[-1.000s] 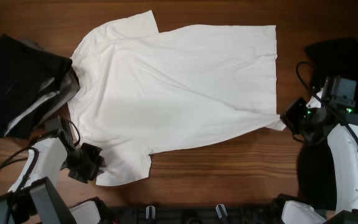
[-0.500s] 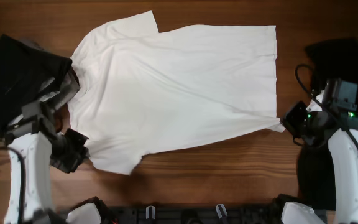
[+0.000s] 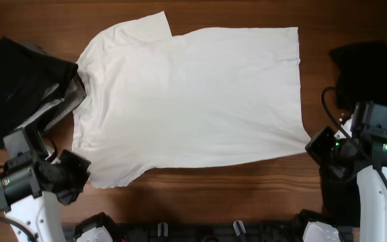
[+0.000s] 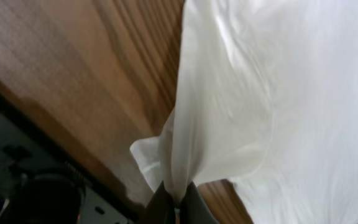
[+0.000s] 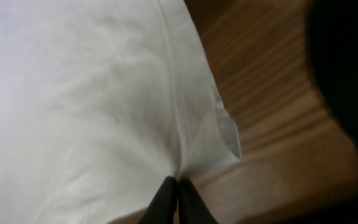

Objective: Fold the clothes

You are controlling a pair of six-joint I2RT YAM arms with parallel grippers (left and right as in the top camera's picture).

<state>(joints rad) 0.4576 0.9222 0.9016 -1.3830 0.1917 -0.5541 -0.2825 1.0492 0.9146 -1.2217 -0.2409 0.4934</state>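
Note:
A large white T-shirt (image 3: 193, 101) lies spread flat across the wooden table, sleeves at the left and hem at the right. My left gripper (image 3: 80, 173) is shut on the shirt's near-left sleeve corner; the wrist view shows the cloth (image 4: 229, 106) pinched between the fingers (image 4: 175, 202). My right gripper (image 3: 312, 143) is shut on the near-right hem corner; its wrist view shows the hem (image 5: 104, 93) gathered into the closed fingers (image 5: 177, 196). A black and grey garment (image 3: 25, 84) lies at the far left.
Another black garment (image 3: 368, 67) lies at the right edge behind and under my right arm, dark in the right wrist view (image 5: 347, 68). Bare wood table (image 3: 234, 195) runs along the near side; a dark rail (image 3: 200, 232) borders the front edge.
The left gripper lifted the shirt's near edge and pulled it outward; the right pulled it toward the front. The folded-under left sleeve and the diagonal creases have flattened. The left arm moved left and up; the right moved nearer.

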